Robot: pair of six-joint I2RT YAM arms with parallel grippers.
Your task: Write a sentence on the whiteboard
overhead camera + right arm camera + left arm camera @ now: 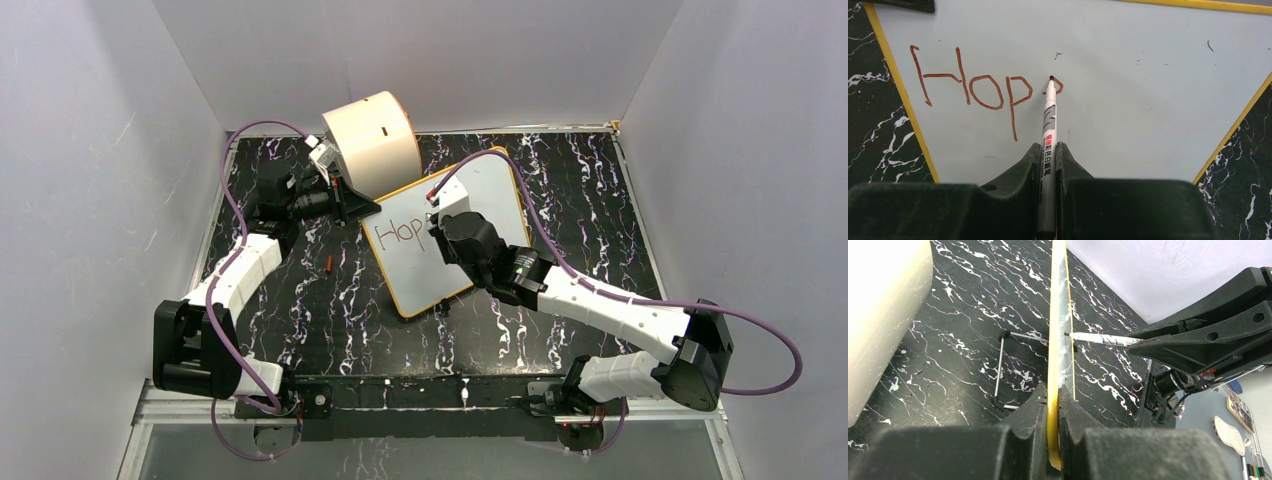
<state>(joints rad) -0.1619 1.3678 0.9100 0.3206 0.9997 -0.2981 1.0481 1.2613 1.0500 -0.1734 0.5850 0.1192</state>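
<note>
The left claw (1053,405) pinches the edge-on whiteboard (1058,315) while a marker (1098,338) tip touches its face.

The whiteboard (425,278), a glossy white panel with a thin orange-yellow rim and rounded corners, stands propped at a tilt on the black marbled surface (600,200), turned cornerwise to the near edge. Across its upper left runs the sentence (973,90), so far red-brown handwritten "Hop", a small curved stroke following the p.

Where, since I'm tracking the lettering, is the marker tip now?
Right wrist view: the marker tip rests on the whiteboard, just right of "Hop", on a started letter.
</note>
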